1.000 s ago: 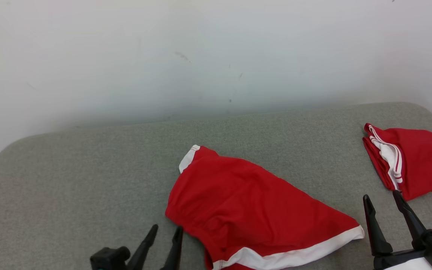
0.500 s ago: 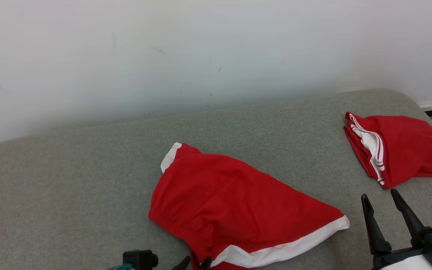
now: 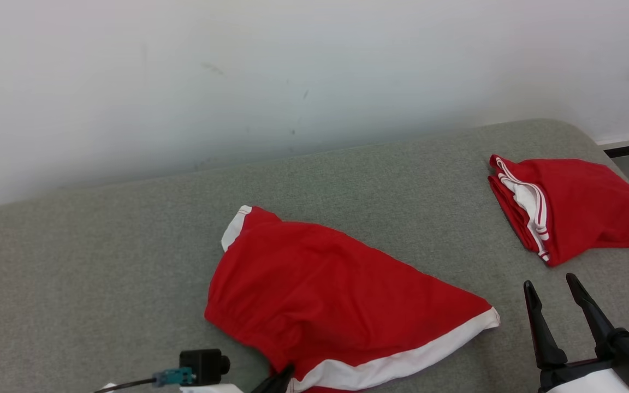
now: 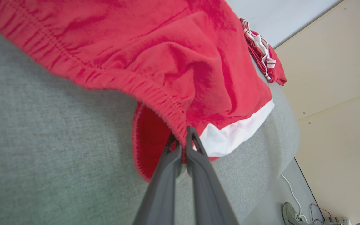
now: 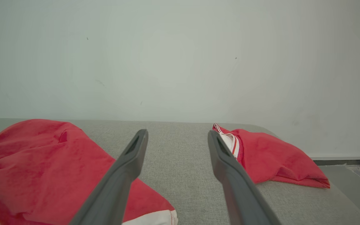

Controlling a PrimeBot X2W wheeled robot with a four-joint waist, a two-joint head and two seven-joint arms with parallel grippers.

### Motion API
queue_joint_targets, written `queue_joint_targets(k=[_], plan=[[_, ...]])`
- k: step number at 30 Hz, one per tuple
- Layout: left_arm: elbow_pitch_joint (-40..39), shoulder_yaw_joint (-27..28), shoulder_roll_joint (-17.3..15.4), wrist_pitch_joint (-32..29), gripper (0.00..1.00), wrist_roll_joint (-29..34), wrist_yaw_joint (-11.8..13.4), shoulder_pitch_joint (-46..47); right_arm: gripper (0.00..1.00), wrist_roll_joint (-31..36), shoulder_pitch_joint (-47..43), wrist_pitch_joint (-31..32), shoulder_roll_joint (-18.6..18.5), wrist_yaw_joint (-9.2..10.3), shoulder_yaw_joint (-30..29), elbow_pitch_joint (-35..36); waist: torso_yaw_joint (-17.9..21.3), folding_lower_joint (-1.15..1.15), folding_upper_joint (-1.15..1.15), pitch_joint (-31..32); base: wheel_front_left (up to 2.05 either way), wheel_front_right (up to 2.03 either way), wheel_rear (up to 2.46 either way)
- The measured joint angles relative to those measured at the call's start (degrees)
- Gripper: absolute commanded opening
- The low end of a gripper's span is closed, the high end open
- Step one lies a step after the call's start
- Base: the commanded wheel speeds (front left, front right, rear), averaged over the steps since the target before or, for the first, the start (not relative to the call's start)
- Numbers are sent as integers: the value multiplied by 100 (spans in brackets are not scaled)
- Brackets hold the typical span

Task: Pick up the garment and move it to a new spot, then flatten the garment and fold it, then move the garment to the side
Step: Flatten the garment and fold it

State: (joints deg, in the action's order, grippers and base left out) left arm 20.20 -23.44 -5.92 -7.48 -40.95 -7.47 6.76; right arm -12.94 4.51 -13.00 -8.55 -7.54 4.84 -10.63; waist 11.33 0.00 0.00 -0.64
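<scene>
On grey table (image 3: 101,262), centre-front: red garment (image 3: 336,295), white hems, spread loose and wrinkled. Left gripper (image 4: 181,139) pinched tight on elastic waistband (image 4: 111,78) at near edge, cloth bunched there. Right gripper (image 3: 549,281) spread wide, empty, between red garment and folded red garment (image 3: 576,207) at far right.

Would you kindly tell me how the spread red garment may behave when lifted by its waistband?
Probably floppy: the red garment lies creased and slack. Pinched at one waistband spot by the left hand, it would likely drape unevenly. It looks thin, so probably light.
</scene>
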Motion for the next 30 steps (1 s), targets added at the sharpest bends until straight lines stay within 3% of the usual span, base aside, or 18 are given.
queue_joint_targets(k=[12, 22, 24, 25, 30], plan=[[-410, -33, -760, 21, 0, -303, -7, -58, 100, -16, -17, 12, 3, 0, -29, -49, -312, 0, 0, 58, 0, 0, 0], [-110, -81, -1232, 64, 1, -346, -8, -243, 100, -23, -17, 67, -23, 0, 16, -56, -390, 0, 0, 57, 0, 0, 0], [-33, -78, -1279, 146, 53, -352, -5, -246, 100, -24, -17, 81, -34, 0, 16, -63, -392, 0, 0, 57, 0, 0, 0], [-19, -94, -1274, 166, 100, -361, -7, -251, 100, -24, -17, 82, -35, 0, 16, -68, -393, 0, 0, 60, 0, 0, 0], [52, -199, -1303, 314, 100, -393, -7, -259, 100, -24, -37, 85, -22, 0, 19, -85, -420, 0, 0, 99, 0, 0, 0]])
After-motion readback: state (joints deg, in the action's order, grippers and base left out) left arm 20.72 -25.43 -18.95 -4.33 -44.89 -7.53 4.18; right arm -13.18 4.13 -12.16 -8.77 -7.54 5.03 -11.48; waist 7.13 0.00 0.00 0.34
